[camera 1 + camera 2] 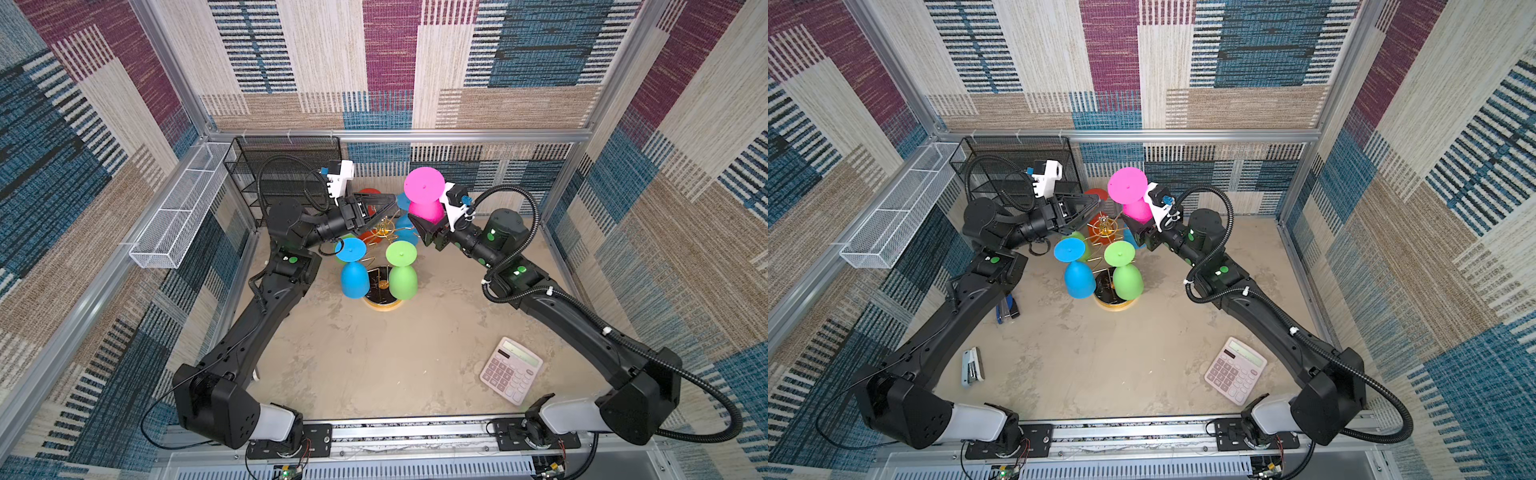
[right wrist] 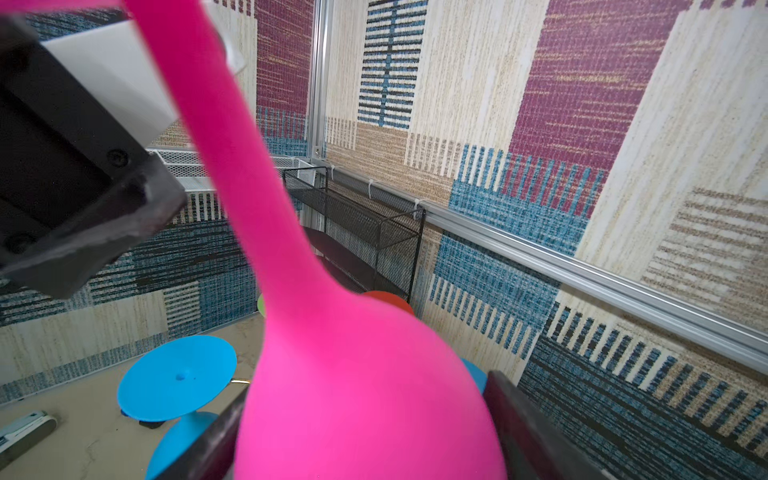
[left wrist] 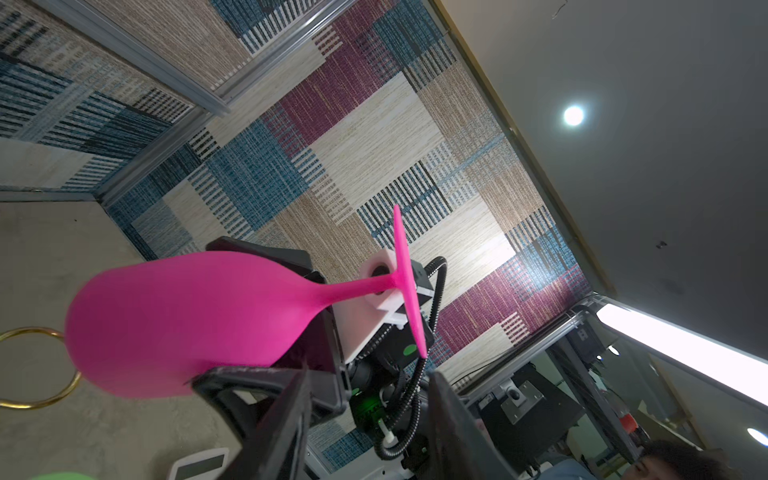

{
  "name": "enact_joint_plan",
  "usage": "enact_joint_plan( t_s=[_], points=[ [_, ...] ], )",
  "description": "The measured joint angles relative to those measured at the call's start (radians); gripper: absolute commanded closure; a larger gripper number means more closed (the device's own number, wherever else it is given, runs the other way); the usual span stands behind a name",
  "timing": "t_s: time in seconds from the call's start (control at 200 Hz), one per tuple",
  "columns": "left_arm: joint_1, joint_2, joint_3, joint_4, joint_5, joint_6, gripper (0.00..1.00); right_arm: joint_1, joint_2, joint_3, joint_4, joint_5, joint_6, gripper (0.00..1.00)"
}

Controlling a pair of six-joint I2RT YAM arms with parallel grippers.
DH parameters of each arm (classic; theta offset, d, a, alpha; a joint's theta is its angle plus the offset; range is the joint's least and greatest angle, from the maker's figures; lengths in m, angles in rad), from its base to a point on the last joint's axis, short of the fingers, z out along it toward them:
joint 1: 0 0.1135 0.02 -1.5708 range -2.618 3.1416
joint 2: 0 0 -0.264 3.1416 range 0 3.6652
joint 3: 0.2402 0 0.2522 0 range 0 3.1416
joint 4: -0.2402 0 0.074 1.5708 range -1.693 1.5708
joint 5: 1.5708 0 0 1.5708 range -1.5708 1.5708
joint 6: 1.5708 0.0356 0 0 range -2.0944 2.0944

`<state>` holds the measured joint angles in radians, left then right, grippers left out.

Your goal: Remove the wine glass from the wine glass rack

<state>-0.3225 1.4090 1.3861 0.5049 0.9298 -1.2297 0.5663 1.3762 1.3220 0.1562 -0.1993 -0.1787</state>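
A pink wine glass (image 1: 424, 187) hangs foot up, above and to the right of the gold wine glass rack (image 1: 384, 232). My right gripper (image 1: 422, 223) is shut on its bowl (image 2: 365, 395), one finger on each side. In the left wrist view the glass (image 3: 187, 320) is clear of a gold loop (image 3: 29, 329) of the rack. My left gripper (image 1: 388, 201) stands open over the rack's top, just left of the glass, with nothing between its fingers (image 3: 291, 407). Blue (image 1: 353, 270), green (image 1: 402, 270) and red (image 1: 369, 193) glasses still hang on the rack.
A black mesh shelf unit (image 1: 286, 166) stands at the back left. A white mesh basket (image 1: 178, 212) hangs on the left wall. A pink calculator (image 1: 511, 370) lies front right. Two staplers (image 1: 972, 368) (image 1: 1008, 309) lie by the left arm.
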Motion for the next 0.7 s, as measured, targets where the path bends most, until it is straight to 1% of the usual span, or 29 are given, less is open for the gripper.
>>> enact_joint_plan(
  t_s=[0.09, 0.195, 0.29, 0.361, 0.476, 0.611, 0.696],
  points=[
    [0.003, -0.005, 0.026, -0.135, -0.044, 0.152, 0.52, 0.0, -0.005, 0.057, -0.107, 0.021, 0.015, 0.55],
    [0.003, -0.013, 0.051, -0.275, -0.117, 0.36, 0.48, 0.0, -0.009, 0.125, -0.246, 0.047, 0.037, 0.57],
    [0.002, -0.027, 0.051, -0.347, -0.193, 0.547, 0.47, 0.001, -0.008, 0.183, -0.371, 0.062, 0.058, 0.59],
    [0.0, -0.033, 0.049, -0.37, -0.241, 0.681, 0.47, 0.001, -0.002, 0.226, -0.46, 0.069, 0.076, 0.6],
    [-0.004, -0.052, -0.009, -0.345, -0.288, 0.883, 0.5, 0.001, 0.011, 0.264, -0.568, 0.069, 0.1, 0.61],
    [-0.016, -0.074, -0.166, -0.188, -0.307, 1.109, 0.51, 0.001, 0.045, 0.315, -0.691, 0.068, 0.121, 0.62],
    [-0.021, -0.055, -0.191, -0.11, -0.307, 1.217, 0.52, 0.001, 0.067, 0.349, -0.74, 0.068, 0.127, 0.63]
  ],
)
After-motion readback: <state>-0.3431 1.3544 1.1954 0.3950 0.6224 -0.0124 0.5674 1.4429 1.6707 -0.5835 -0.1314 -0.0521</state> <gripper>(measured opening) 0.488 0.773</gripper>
